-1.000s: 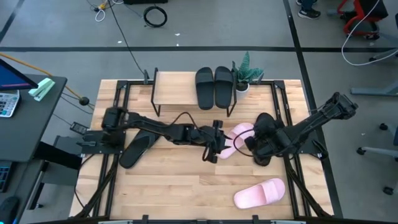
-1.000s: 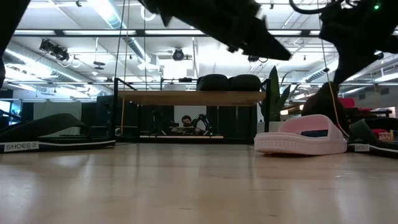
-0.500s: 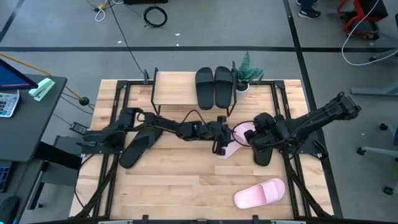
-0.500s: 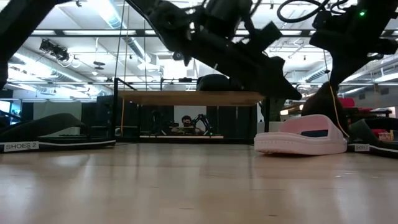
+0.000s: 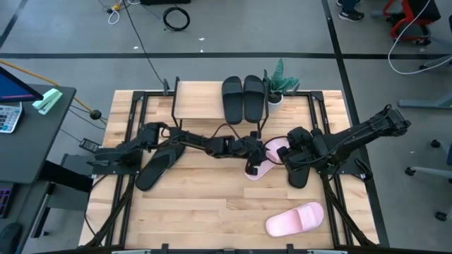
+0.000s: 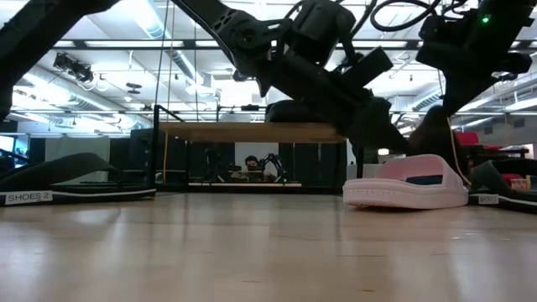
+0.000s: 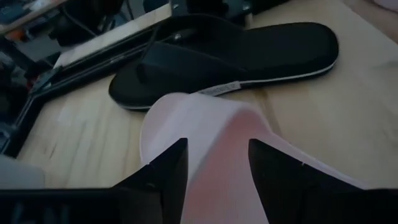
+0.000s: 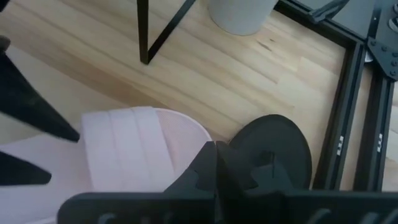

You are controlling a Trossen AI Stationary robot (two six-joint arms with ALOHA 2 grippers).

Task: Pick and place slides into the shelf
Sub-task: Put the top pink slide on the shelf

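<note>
A pale pink slide (image 5: 274, 148) lies flat on the table right of centre. My left gripper (image 5: 253, 164) is open and low over its left end, with both fingers above the pink sole (image 7: 211, 124). My right gripper (image 5: 284, 156) is shut and shows at the slide's other end (image 8: 137, 143), beside a black slide (image 8: 273, 146). Two black slides (image 5: 244, 99) rest on the shelf's plank (image 5: 201, 99). Another black slide (image 5: 154, 169) lies at the left, and a second pink one (image 5: 295, 219) lies near the front edge. My left gripper has its fingers (image 7: 168, 171) over the pink slide, near its strap, coming at a slant from the table's left; whether they touch it cannot be told. My right gripper's shut fingers (image 8: 214, 165) show at the slide's rim; whether they touch it cannot be told.
A white pot with a green plant (image 5: 277, 92) stands by the shelf's right legs (image 8: 158, 37). A black metal frame (image 8: 348, 112) runs along the table's right side, close behind the black slide. Bare wood (image 5: 205, 212) lies toward the near edge.
My left gripper has moved toward the table's right and down over the pink slide, ending with its fingers above it near the strap. The right arm shifted slightly early in the second, then kept still. The pink slide has stayed where it was.
</note>
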